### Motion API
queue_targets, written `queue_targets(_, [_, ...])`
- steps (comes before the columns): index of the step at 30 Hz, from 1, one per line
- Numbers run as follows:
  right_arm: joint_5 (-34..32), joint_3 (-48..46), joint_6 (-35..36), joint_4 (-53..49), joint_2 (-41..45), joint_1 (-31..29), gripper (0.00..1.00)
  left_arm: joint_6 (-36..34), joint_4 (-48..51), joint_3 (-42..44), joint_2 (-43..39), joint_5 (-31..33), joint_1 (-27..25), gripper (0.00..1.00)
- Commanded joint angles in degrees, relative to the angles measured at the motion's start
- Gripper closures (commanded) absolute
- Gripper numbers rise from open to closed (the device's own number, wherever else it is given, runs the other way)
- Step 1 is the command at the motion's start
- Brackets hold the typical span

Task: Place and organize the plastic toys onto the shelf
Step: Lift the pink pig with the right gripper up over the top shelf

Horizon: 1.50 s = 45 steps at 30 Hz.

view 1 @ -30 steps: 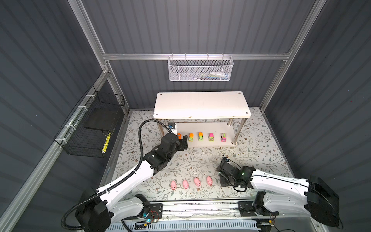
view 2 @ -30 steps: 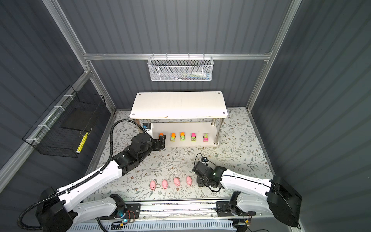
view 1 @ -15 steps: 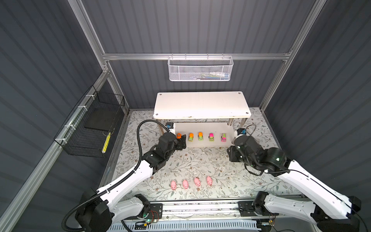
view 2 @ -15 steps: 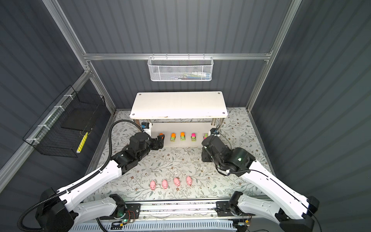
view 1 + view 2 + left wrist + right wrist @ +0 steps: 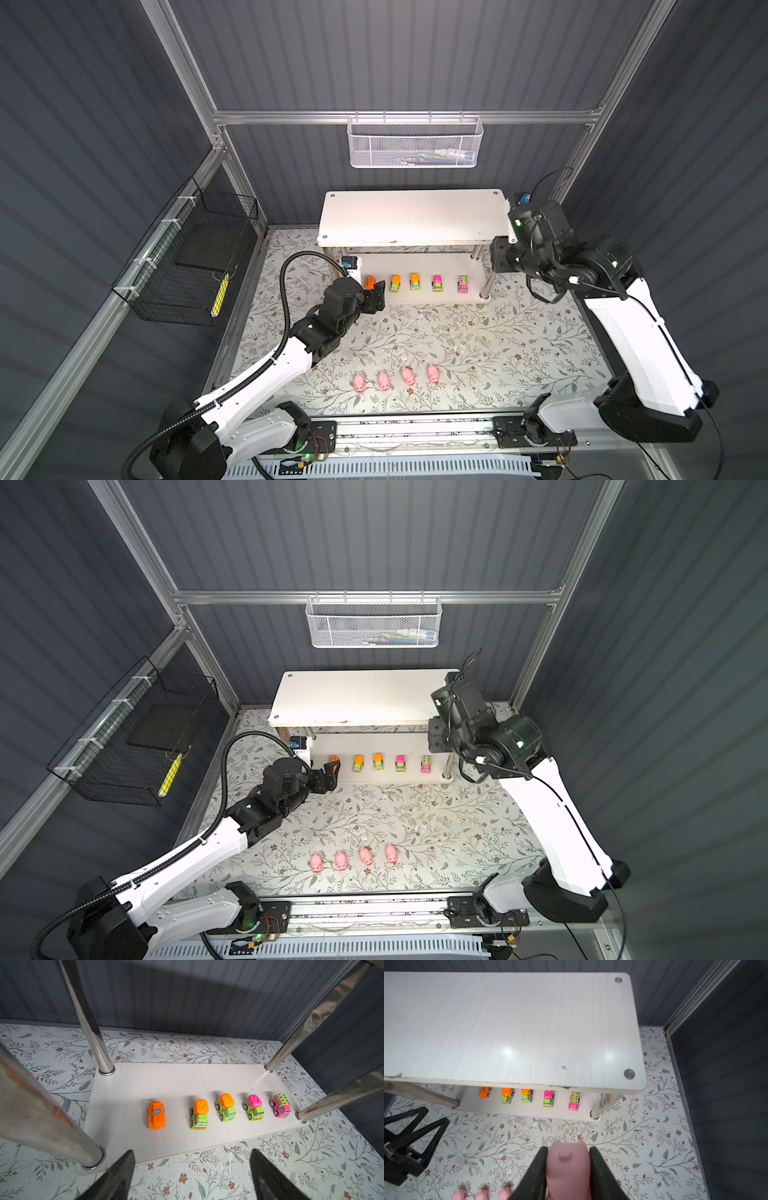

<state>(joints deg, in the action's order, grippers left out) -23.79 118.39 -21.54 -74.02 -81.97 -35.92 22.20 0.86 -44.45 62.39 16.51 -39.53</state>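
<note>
The shelf [image 5: 415, 216] stands at the back of the mat, its top board bare. Several toy vehicles line the lower board [image 5: 166, 1084], from an orange one [image 5: 156, 1114] to a pink one [image 5: 280, 1105]. Several pink pigs [image 5: 383, 380] stand in a row near the mat's front edge. My right gripper [image 5: 568, 1150] is shut on another pink pig [image 5: 568, 1167], held raised off the front right corner of the shelf [image 5: 508, 1022]. My left gripper [image 5: 192, 1153] is open and empty, well above the mat just before the lower board's left end, facing the orange vehicle [image 5: 370, 281].
A white mesh basket [image 5: 415, 143] hangs on the back rail above the shelf. A black wire basket [image 5: 195, 266] hangs on the left wall. Chrome legs [image 5: 91, 1039] frame the lower tier. The left gripper's fingers [image 5: 415, 1126] show in the right wrist view.
My right arm has lifted from the mat's front, beside the pig row, up and back to the shelf's right end, carrying a pig. The left arm has hardly moved.
</note>
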Motion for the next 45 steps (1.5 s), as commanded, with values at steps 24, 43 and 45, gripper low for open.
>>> queue_targets(24, [9.6,18.52,13.69,6.62,-23.29,15.6,0.63,1.54,-0.17,1.99,-1.4,-2.34,0.52,0.14])
queue_targets(43, [11.73,16.57,12.59,8.72,-22.28,16.6,0.44,1.93,-0.82,1.79,1.29,-2.74,0.75,0.14])
queue_targets(45, [12.91,15.86,12.56,10.03,-20.57,16.61,0.41,1.89,-0.73,1.58,1.5,-2.76,0.77,0.14])
